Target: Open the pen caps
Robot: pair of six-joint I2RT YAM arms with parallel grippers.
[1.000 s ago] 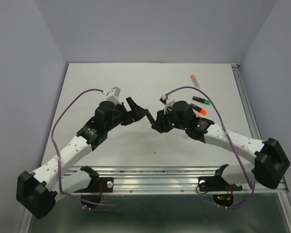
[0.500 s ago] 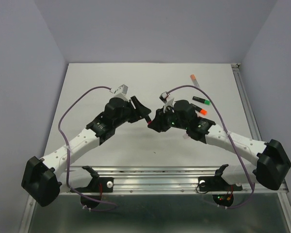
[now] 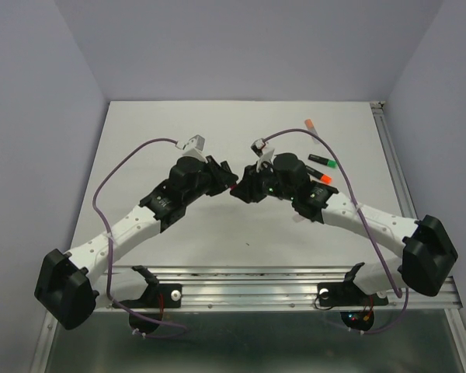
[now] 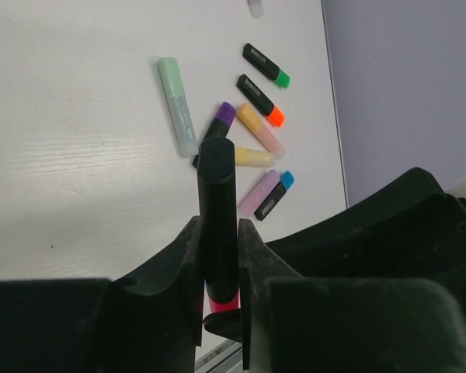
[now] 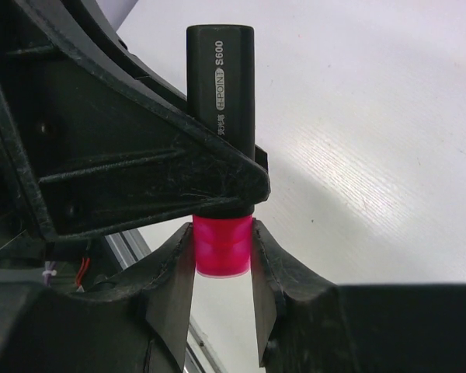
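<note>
left fingers (image 4: 186,260) clamped on black pen barrel (image 4: 217,202) | right fingers (image 5: 173,284) clamped on pink cap (image 5: 222,247) (same pen)

A white table (image 3: 179,132) with a faint wood grain fills the space, boxed in by three plain lilac-grey walls: back wall (image 3: 241,47), left wall (image 3: 31,116), right wall (image 3: 443,101). Beyond the left fingers (image 4: 182,264) the tabletop carries a soft bright sheen (image 4: 101,155), and to their right the right wall rises from the table's edge. A metal rail (image 3: 248,281) runs along the near edge, and a second rail (image 3: 398,175) runs down the right side. Below the near edge lies a dull grey-green surface (image 3: 241,346).
</note>
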